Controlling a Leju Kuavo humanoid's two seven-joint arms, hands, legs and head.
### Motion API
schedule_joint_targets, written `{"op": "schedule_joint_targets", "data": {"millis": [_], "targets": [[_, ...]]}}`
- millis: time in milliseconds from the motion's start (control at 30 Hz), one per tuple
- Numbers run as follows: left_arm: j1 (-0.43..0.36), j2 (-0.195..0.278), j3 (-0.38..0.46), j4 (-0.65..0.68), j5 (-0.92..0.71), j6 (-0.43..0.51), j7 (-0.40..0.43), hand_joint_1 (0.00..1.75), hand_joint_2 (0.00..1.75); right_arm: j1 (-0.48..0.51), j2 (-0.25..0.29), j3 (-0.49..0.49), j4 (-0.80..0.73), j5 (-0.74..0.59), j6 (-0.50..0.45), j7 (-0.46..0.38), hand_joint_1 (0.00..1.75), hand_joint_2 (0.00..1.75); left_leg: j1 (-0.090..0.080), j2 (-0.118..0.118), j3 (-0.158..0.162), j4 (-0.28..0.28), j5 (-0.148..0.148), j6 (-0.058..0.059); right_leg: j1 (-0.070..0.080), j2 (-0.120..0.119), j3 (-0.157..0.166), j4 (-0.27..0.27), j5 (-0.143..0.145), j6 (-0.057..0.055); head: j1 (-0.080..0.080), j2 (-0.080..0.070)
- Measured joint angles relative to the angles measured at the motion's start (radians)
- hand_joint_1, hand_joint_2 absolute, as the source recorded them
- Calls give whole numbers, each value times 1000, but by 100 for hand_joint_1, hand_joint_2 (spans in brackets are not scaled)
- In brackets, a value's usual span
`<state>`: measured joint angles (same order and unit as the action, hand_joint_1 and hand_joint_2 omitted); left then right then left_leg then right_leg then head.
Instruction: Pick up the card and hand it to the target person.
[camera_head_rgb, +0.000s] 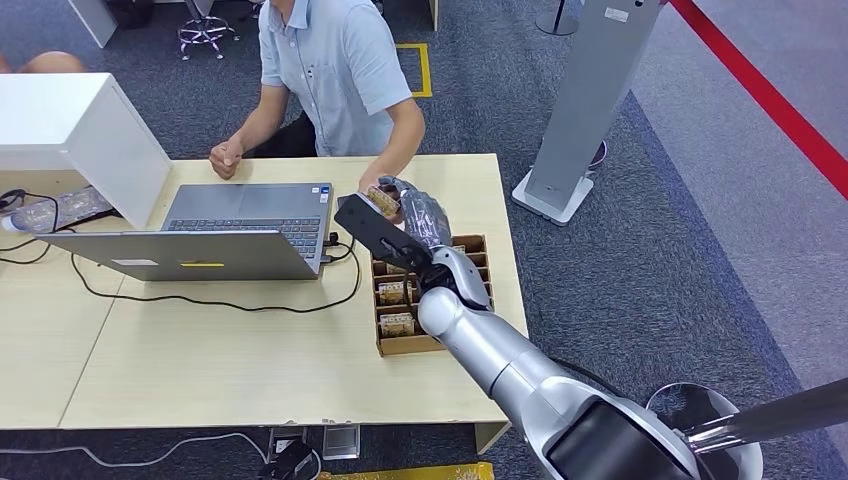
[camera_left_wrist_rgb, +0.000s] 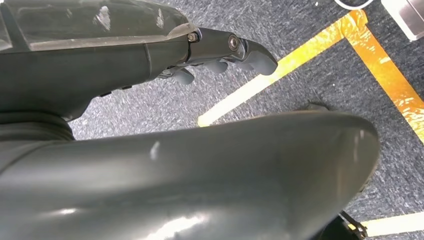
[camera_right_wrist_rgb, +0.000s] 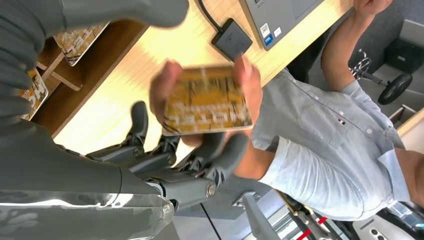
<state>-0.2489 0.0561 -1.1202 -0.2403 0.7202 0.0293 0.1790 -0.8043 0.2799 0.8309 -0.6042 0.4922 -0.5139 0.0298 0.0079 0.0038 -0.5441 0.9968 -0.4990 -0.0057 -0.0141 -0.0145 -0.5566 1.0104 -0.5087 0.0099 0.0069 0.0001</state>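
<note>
Card (camera_right_wrist_rgb: 206, 100): yellow-brown printed, I see it over the far edge of the desk (camera_head_rgb: 250, 350), gripped by the person's hand (camera_right_wrist_rgb: 240, 85) with fingers on both its side edges. My right hand (camera_right_wrist_rgb: 170, 155) reaches out beside it with fingers spread and curled loosely next to the card; I cannot tell whether they touch it. My left hand (camera_left_wrist_rgb: 220, 52): hanging over carpet, fingers curled in, holding nothing; cardboard divider box (camera_head_rgb: 478, 243) of further cards and a laptop (camera_head_rgb: 240, 230) on the desk.

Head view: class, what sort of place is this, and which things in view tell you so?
Probably an office or a lab set up as one: a person sits at a wooden desk with an open laptop, on grey carpet marked with floor tape.
</note>
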Motion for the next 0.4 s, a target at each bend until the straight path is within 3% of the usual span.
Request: {"op": "schedule_joint_targets", "data": {"millis": [200, 400], "targets": [[3, 0, -2, 0, 13, 11, -1, 0, 0, 16, -19, -4, -30, -41, -29, -18, 0, 175, 0, 0, 0, 0, 0, 0, 0, 0, 0, 0, 0, 0, -1, 0], [16, 1, -2, 0, 28, 23, -6, 0, 0, 94, -92, -28, -167, -73, -42, 2, 0, 175, 0, 0, 0, 0, 0, 0, 0, 0, 0, -1, 0, 0, 0, 0]]}}
